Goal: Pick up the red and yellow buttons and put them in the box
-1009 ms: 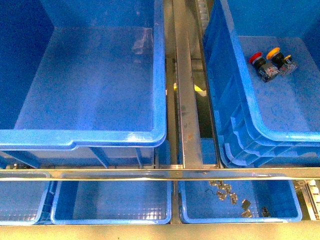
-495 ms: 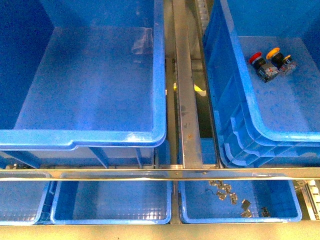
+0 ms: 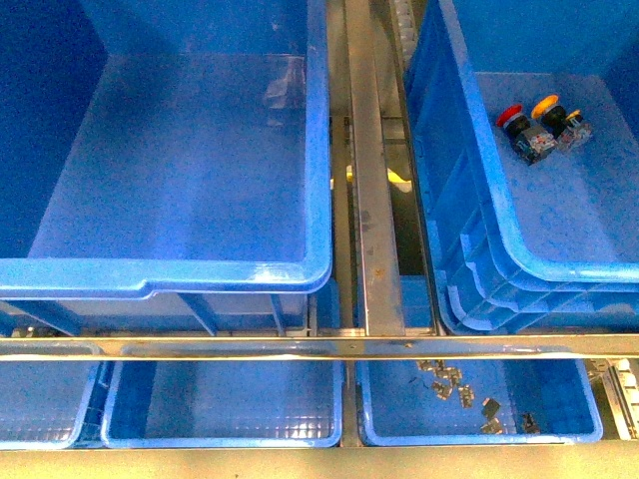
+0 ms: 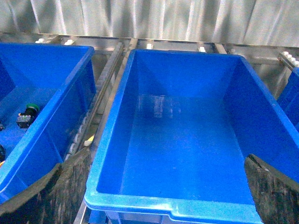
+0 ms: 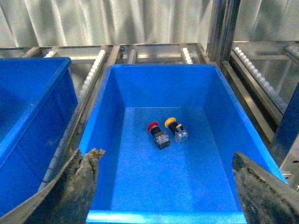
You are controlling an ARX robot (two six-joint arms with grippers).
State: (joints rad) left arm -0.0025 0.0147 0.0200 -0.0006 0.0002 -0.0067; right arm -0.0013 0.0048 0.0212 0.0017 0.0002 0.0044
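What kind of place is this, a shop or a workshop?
Probably a factory parts-sorting station: deep blue crates sit on metal roller racks, with push-button switches in one and small metal parts in a tray below.

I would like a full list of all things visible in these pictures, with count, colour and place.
Red button: 1, red cap, in the right crate, beside the yellow one.
Yellow button: 1, yellow cap, same crate.
Right crate: 1, blue, deep, right of the rail.
Left crate: 1, blue, deep, nothing seen inside.
Metal rail: 1, grey, between the two crates.
Shallow trays: at least 3, blue, front row below the crates.
Small metal parts: several, silver, in the front right tray.
Green-capped switch: 1, in a third crate, left wrist view only.
Left claw: open, over the left crate.
Right claw: open, over the right crate.
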